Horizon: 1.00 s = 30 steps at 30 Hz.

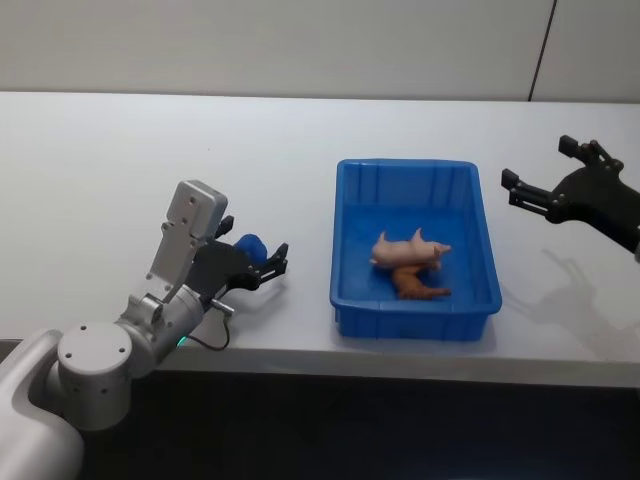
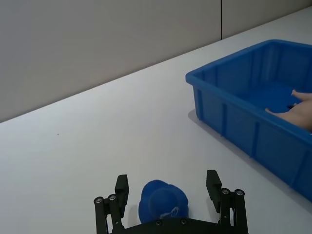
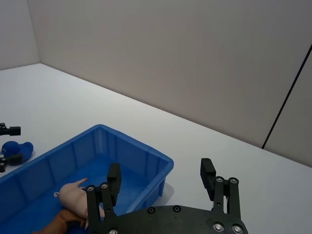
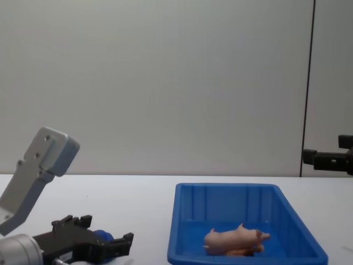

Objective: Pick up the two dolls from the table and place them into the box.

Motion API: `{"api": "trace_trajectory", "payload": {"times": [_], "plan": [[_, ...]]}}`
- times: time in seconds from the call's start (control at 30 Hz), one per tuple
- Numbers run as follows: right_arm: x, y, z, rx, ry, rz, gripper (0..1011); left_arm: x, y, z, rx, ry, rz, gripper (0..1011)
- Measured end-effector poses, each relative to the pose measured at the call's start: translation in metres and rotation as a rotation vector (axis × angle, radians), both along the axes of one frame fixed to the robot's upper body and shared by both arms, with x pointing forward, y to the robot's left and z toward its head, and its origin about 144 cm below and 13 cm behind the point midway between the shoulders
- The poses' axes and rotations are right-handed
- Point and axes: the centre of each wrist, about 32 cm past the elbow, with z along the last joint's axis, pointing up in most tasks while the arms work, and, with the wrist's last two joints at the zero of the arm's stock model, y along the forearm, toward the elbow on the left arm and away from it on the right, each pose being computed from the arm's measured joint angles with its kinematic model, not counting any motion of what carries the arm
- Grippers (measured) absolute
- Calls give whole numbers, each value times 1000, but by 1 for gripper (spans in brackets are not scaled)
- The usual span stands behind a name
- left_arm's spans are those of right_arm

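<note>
On table (image 1: 120, 180) | blue doll (image 2: 162, 202) between left tool's (image 2: 168, 187) spread fingers, untouched

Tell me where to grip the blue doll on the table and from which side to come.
Grip the blue doll across its rounded body, approaching from the table's near edge, as the left hand already does. It sits low on the table, with an open finger on either side and bare space around it. The right hand hangs open beyond the box.

box (image 1: 415, 305) bright blue | pig doll (image 1: 410, 249) pale pink | small doll (image 2: 163, 203) bright blue | table (image 1: 150, 160) white
</note>
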Motion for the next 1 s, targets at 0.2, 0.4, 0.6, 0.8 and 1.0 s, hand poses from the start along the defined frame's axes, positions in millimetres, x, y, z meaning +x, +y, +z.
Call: {"api": "trace_trajectory", "payload": {"times": [0.2, 0.4, 0.6, 0.8, 1.0], "plan": [[0, 0, 0, 0, 0, 0, 1001, 1, 5, -5, 5, 24, 6, 1001], [0, 0, 0, 0, 0, 0, 1001, 2, 11, -9, 8, 39, 12, 921], [0, 0, 0, 0, 0, 0, 1001, 3, 14, -10, 11, 36, 9, 750], [0, 0, 0, 0, 0, 0, 1001, 5, 16, -9, 16, 35, 3, 594], [0, 0, 0, 0, 0, 0, 1001, 7, 15, -6, 18, 23, -7, 521]]}}
